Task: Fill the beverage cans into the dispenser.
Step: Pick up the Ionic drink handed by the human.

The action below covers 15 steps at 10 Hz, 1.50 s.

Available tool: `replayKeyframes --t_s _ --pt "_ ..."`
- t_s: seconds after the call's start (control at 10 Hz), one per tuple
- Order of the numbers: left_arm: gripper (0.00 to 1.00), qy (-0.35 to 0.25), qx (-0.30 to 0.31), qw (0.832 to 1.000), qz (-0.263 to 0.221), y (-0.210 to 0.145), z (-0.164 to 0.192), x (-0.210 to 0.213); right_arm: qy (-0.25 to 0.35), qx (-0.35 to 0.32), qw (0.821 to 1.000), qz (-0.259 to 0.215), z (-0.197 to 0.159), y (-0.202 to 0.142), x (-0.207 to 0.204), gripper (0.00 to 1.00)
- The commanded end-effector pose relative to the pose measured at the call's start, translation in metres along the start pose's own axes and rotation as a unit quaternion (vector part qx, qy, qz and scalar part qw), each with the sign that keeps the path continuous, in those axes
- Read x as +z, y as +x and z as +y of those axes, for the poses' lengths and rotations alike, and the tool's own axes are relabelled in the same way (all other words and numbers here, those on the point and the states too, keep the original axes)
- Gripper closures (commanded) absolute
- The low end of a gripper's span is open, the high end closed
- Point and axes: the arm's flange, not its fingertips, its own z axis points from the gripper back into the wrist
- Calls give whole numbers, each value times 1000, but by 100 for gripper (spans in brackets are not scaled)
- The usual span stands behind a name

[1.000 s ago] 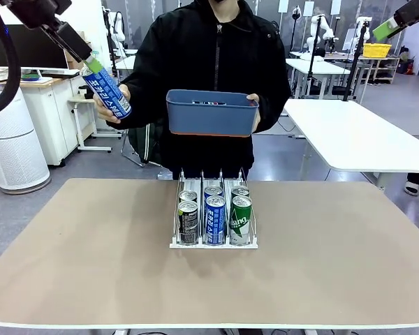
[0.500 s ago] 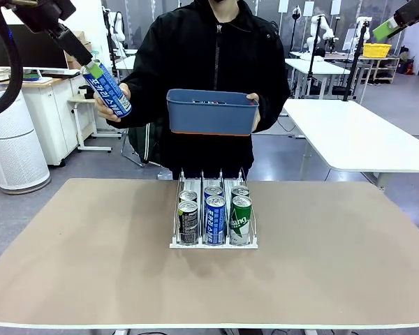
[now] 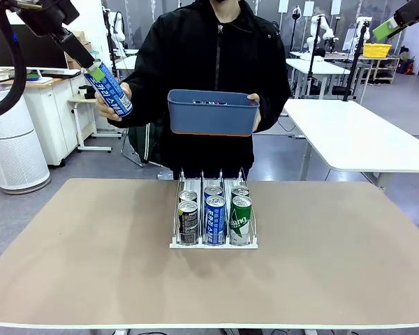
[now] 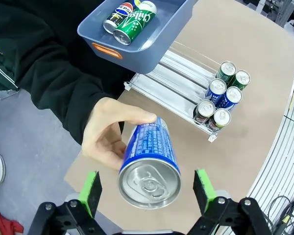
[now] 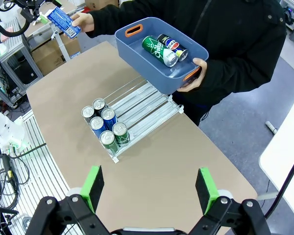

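Left gripper [image 4: 147, 182] spread wide, flanking blue can [image 4: 148, 152]

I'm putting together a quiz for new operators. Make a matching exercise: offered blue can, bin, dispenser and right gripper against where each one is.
Things:
1 offered blue can
2 bin
3 dispenser
4 right gripper

Places:
A on the table
B high over the table, open, empty
C held by a hand at the person's chest
D held up by the other hand, at the open left gripper

Pairs: 1-D, 2-C, 3-A, 4-B

Blue white-lettered can [image 3: 110, 89]; dark blue bin [image 3: 211, 115]; white dispenser [image 3: 214, 245].
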Motion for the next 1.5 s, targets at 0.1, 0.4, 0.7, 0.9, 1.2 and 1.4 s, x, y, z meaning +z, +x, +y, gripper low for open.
replayKeyframes --t_s 0.1,0.4,0.7,0.9,1.2,1.4 --pt "0 -8 -6 1000 -9 -2 11 -5 1 -1 1000 0 0 -1 -1 0" --pt "0 -15 -5 1000 -16 -2 13 -11 1 -1 1000 0 0 -1 -1 0" --pt "0 -22 -9 1000 -14 -2 15 -17 1 -1 1000 0 0 -1 -1 0" --pt "0 -26 -11 1000 -9 -3 16 -19 1 -1 1000 0 0 -1 -1 0" --pt "0 -28 -11 999 -12 0 15 -21 1 -1 1000 0 0 -1 -1 0" --pt "0 -22 2 1000 -6 0 10 -21 1 -1 1000 0 0 -1 -1 0"
